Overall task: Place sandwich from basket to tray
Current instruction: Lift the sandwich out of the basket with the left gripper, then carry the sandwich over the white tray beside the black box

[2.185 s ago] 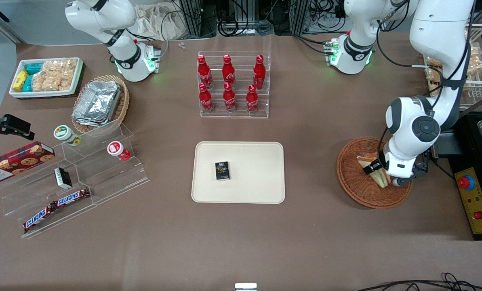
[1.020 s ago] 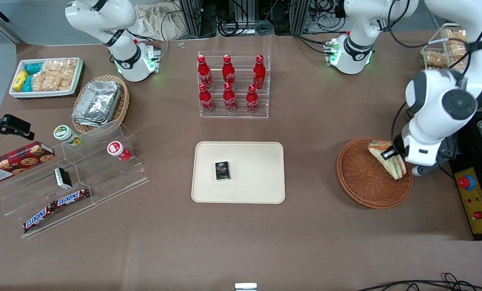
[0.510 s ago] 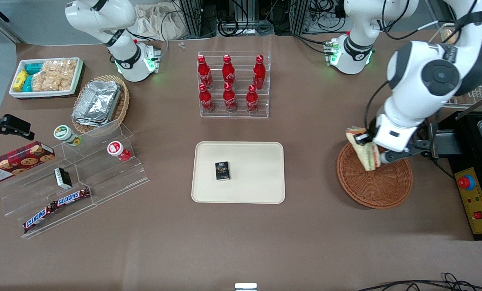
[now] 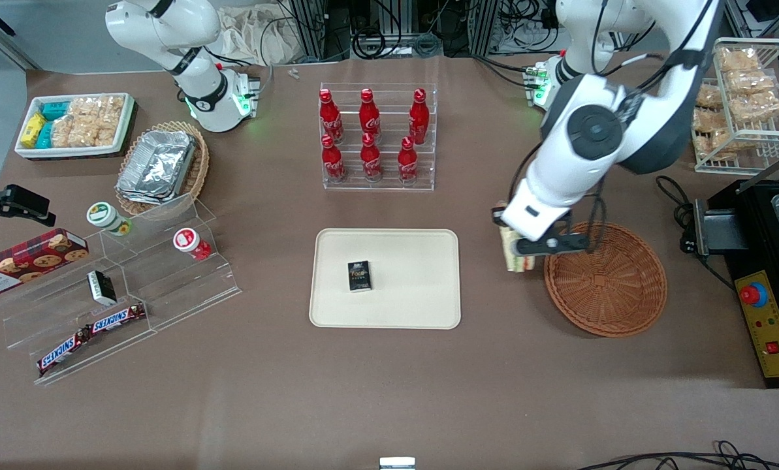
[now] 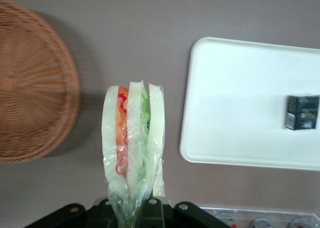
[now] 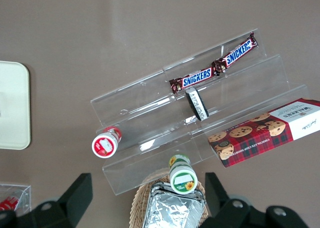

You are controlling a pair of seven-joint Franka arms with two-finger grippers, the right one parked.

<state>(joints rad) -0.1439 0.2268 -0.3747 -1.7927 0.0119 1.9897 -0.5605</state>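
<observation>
Sandwich point(image 5: 132, 143) is hanging in the air over bare bench point(image 4: 389, 391), between the basket point(image 4: 606, 279) and the tray point(image 4: 415, 307), with the basket now holding nothing. The claw point(image 5: 134, 205) is pinching it by one end, its fingers closed tight on the clear wrap so that the wedge is sticking out edge-on from them, with the bread slices and the green, orange and red filling showing in the wrist view. In the front view the sandwich point(image 4: 514, 256) is showing just beside the basket rim, under the white arm, and is apart from the tray. A small dark box point(image 4: 359, 275) is lying on the tray near its middle, leaving bare tray surface toward the working arm's end. Judging from this, the carry is partway done and the set-down is not yet begun. The grip is looking the weakest point: the claw is holding mostly film at a narrow end, so a quick swing or sudden stop could be letting the wrap slip and dropping the wedge onto the bench short of the tray. Coming down too near the middle could be knocking the box, and releasing on the low rim could be tipping the sandwich off the tray.
</observation>
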